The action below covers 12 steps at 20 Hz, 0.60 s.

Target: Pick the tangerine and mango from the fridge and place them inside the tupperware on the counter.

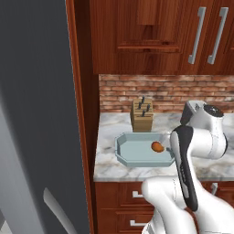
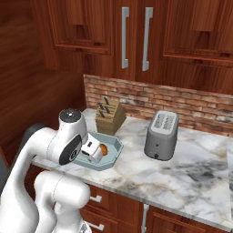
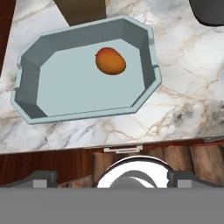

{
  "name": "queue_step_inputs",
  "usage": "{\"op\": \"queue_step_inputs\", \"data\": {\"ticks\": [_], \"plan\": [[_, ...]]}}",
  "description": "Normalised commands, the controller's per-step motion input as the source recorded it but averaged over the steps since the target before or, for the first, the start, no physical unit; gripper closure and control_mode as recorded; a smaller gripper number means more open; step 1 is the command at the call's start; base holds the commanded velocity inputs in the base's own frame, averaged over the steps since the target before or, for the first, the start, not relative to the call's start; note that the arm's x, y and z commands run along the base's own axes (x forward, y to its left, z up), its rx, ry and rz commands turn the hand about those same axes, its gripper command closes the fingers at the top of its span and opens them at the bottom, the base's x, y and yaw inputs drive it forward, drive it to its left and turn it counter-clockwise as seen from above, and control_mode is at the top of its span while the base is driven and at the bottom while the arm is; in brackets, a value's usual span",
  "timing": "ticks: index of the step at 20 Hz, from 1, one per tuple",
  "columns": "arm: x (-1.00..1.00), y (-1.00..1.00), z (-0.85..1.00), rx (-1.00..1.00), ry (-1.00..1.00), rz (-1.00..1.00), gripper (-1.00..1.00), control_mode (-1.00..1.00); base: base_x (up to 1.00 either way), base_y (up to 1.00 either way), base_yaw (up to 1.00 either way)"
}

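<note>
The pale teal tupperware [image 1: 121, 156] [image 2: 114, 153] [image 3: 26, 74] rests on the marbled counter [image 1: 109, 170] [image 2: 182, 173] near its front edge. Inside it, toward the right end, lies the mango [image 1: 157, 146] [image 2: 104, 149] [image 3: 110, 61], an oval orange fruit with a darker reddish patch. My gripper [image 3: 113, 179] [image 2: 93, 152] hovers above the counter's front edge, just short of the tupperware. It is open, its fingertips [image 3: 41, 178] set wide apart with nothing between them. The fridge's grey door [image 1: 36, 114] fills the left side. The tangerine is out of view.
A wooden knife block [image 1: 142, 114] [image 2: 110, 116] stands right behind the tupperware. A grey toaster [image 2: 161, 135] sits to its right. Wooden wall cabinets hang above a brick backsplash, and drawers [image 1: 132, 196] run under the counter.
</note>
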Motion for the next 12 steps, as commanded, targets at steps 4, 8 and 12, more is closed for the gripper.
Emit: {"op": "queue_step_inputs", "data": {"ticks": [4,8,12], "plan": [[-0.22,0.0,0.16,0.0,0.05,-0.01,-1.0,-1.0,0.0,0.0,0.0],[-0.35,0.02,0.02,0.0,0.03,-0.06,-1.0,-1.0,0.0,0.0,0.0],[-0.14,0.01,0.0,0.0,0.0,-0.01,-1.0,1.0,-0.66,0.04,-0.04]]}}
